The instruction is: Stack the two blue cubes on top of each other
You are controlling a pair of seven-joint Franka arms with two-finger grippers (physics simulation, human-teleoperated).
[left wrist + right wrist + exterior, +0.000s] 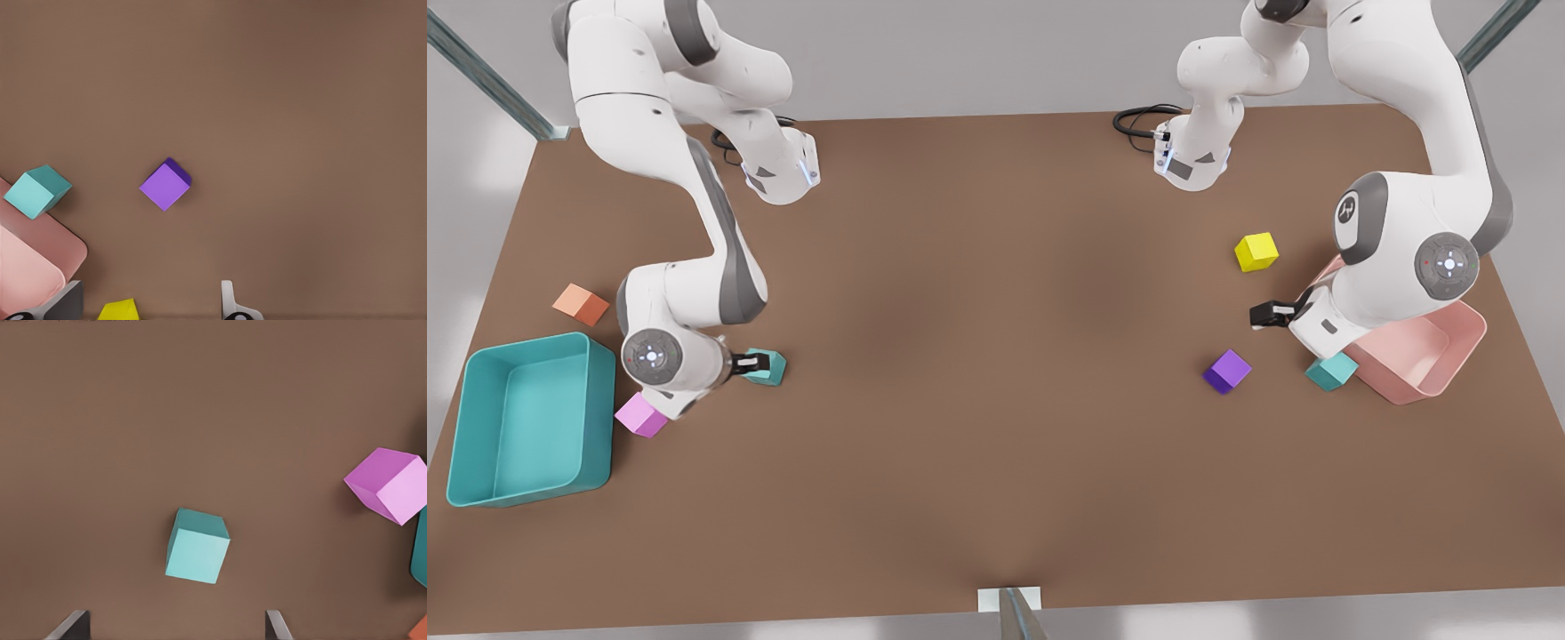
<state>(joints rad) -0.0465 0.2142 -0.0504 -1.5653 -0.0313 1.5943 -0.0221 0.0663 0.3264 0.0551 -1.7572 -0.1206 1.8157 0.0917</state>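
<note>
Fingers of the right gripper were held apart above the table, with one blue cube seen between and just ahead of them in the right wrist view, not clamped. A pink cube lay off to one side of those fingers, near a large teal bin, and an orange cube was seen beyond the bin. Fingers of the left gripper were also spread apart and held nothing. The second blue cube was found well ahead of them, touching the edge of a pink tray. A purple cube sat ahead of these fingers, and a yellow cube lay close by them.
</note>
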